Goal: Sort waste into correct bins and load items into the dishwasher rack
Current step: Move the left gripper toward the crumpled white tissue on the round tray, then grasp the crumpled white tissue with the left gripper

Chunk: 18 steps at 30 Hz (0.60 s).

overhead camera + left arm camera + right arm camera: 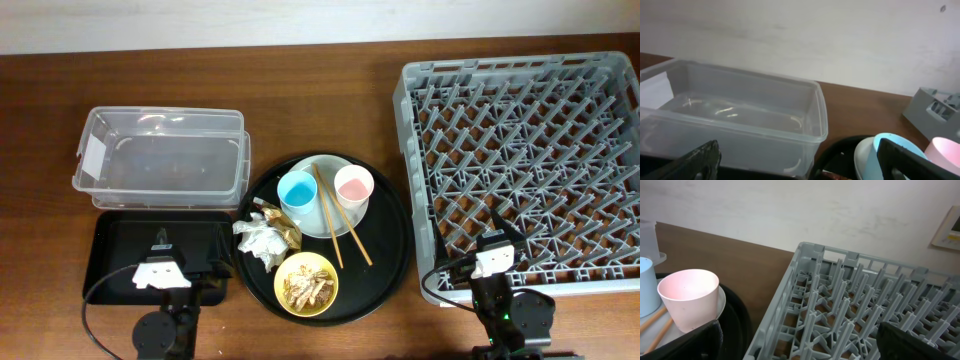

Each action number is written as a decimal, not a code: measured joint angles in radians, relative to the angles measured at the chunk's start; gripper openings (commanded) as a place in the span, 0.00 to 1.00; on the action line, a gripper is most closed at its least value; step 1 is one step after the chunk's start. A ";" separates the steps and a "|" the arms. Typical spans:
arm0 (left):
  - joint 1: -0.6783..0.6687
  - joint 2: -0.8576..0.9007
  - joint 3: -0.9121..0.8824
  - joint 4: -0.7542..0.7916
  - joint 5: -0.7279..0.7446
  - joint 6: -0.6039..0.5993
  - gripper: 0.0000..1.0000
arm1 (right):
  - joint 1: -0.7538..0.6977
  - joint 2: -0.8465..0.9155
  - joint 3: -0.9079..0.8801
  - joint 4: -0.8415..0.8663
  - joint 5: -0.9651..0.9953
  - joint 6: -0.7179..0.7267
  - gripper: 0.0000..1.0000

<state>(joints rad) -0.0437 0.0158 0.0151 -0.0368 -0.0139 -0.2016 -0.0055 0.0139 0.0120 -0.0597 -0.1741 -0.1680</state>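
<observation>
The grey dishwasher rack (525,170) stands on the right with nothing in it. A round black tray (385,265) holds a white plate (325,222) with a light-blue cup (297,193), a pink cup (353,185) and wooden chopsticks (338,232). Beside the plate lie a white tissue (258,240) and a gold-brown wrapper (285,228). A yellow bowl (306,283) holds beige food scraps. The clear box (160,160) and the shallow black tray (120,245) are on the left. My left gripper (160,245) is open over the shallow tray. My right gripper (492,238) is open over the rack's front edge.
In the left wrist view the clear box (740,115) is straight ahead, the blue cup (867,155) at the right. In the right wrist view the pink cup (687,297) is at the left and the rack (855,305) ahead. A pale wall runs behind the table.
</observation>
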 measured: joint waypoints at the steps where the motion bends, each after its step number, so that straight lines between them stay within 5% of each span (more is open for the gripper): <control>1: 0.000 0.000 0.000 -0.003 0.013 0.000 0.99 | 0.000 0.000 0.000 0.000 0.000 0.000 0.99; 6: 0.000 0.000 0.078 -0.127 0.093 -0.044 0.99 | 0.000 0.000 0.000 0.000 0.000 0.000 0.99; 11: 0.000 0.117 0.457 -0.413 0.080 -0.048 0.99 | 0.000 0.000 0.000 0.000 0.000 0.000 0.99; 18: 0.000 0.851 1.220 -1.045 0.125 -0.022 0.99 | 0.000 0.002 0.000 0.000 0.000 -0.002 0.99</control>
<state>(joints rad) -0.0441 0.8669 1.2350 -1.0817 0.1108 -0.2237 -0.0055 0.0154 0.0120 -0.0597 -0.1738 -0.1696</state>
